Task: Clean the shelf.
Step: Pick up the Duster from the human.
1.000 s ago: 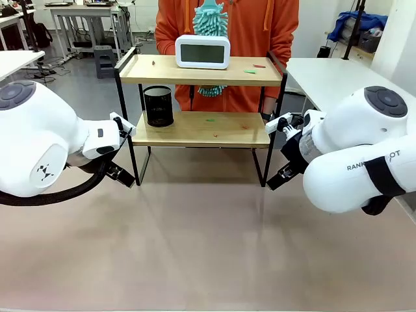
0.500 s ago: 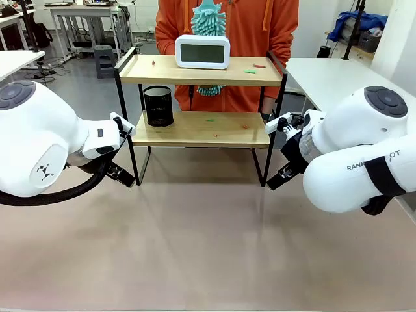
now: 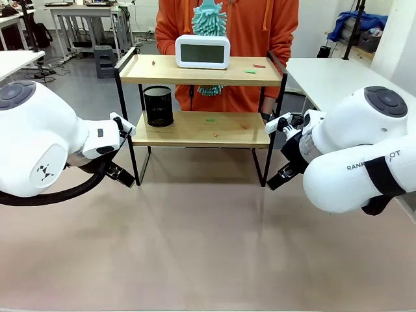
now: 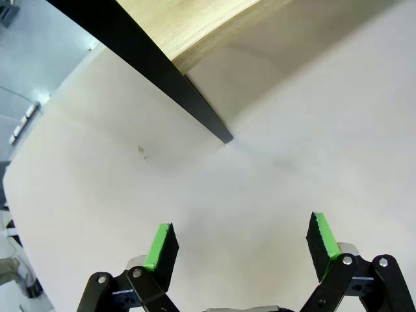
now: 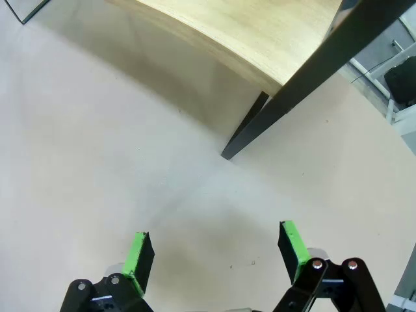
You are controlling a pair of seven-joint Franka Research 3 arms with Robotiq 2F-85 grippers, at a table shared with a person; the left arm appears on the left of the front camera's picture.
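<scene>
I'm watching the left end effector [image 4: 240,244] and right end effector [image 5: 218,250] hovering wide open, gripping nothing, each near a front leg of the shelf [image 3: 162,73] standing on the tabletop [image 3: 208,247].

Light wood shelf [image 3: 195,130], teal duster [image 3: 209,19]

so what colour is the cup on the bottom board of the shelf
Black. The cup looks like dark mesh, clearest in the front view.

The shelf [image 3: 146,70] stands far back on the table [image 3: 208,247], with a clock [image 3: 203,52] on its top board and a cup [image 3: 158,106] at the lower board's left; a person [image 3: 260,26] with a duster [image 3: 209,19] stands behind
</scene>
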